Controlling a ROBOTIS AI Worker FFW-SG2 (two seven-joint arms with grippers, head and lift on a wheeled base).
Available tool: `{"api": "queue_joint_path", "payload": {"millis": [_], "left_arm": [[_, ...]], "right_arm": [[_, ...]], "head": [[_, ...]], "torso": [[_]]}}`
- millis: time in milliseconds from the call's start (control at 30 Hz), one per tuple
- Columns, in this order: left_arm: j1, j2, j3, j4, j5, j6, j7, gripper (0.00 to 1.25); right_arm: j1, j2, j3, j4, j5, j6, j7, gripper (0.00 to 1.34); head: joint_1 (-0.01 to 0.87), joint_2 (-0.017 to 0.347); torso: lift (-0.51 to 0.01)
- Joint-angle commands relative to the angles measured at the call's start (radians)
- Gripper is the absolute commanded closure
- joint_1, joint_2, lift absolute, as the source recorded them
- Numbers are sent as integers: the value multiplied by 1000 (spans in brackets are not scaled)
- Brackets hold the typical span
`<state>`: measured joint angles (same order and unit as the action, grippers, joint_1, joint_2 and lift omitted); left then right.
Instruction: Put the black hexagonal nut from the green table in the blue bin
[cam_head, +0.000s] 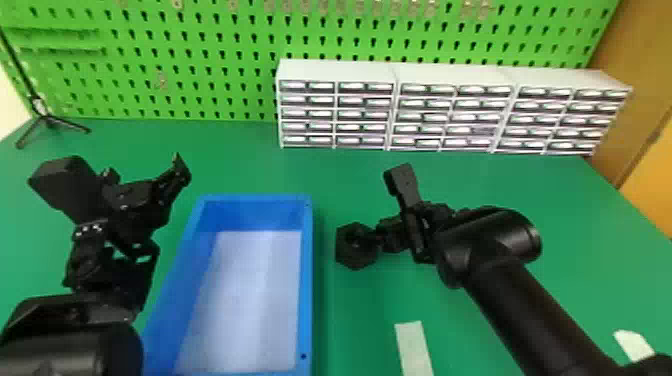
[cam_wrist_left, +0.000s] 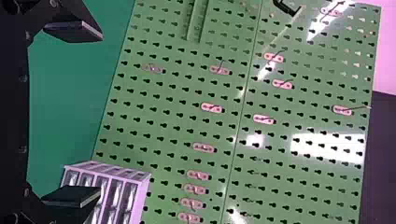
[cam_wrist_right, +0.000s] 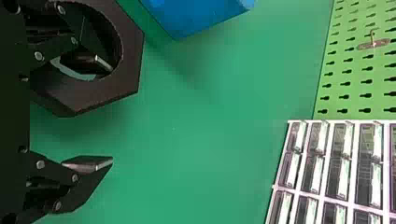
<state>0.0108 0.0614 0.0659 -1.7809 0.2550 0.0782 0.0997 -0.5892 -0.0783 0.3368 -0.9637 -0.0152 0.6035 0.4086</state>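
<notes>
Beside blue bin (cam_head: 307, 280) | right hand (cam_head: 384, 209) spread | one finger (cam_wrist_right: 88, 64) through nut (cam_wrist_right: 132, 56)

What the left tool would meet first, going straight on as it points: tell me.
Probably the upright green perforated pegboard, ahead of the left tool; how far off is unclear.
</notes>
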Motion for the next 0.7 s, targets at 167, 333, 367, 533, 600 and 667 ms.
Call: {"api": "queue_joint_path", "payload": {"millis": [167, 333, 367, 533, 600, 667], "left_arm": [[2, 0, 0, 0, 1, 0, 0, 125], [2, 0, 0, 0, 1, 0, 0, 125], [2, 0, 2, 0, 1, 0, 0, 125], [2, 0, 2, 0, 1, 0, 0, 125], [2, 0, 2, 0, 1, 0, 0, 125], [2, 0, 2, 0, 1, 0, 0, 125]], "right_arm": [[0, -1, 5, 0, 3, 2, -1, 783], [0, 0, 8, -1, 4, 2, -1, 909], [0, 0, 10, -1, 6, 2, -1, 911], [2, 0, 8, -6, 6, 1, -1, 911], [2, 0, 8, -7, 7, -1, -1, 911], [3, -1, 8, -18, 17, -1, -1, 911]], "head": [[692, 8], [692, 8], [692, 8], [692, 8], [692, 8], [692, 8]], "torso": [[-97], [-97], [-97], [-97], [-97], [-97]]}}
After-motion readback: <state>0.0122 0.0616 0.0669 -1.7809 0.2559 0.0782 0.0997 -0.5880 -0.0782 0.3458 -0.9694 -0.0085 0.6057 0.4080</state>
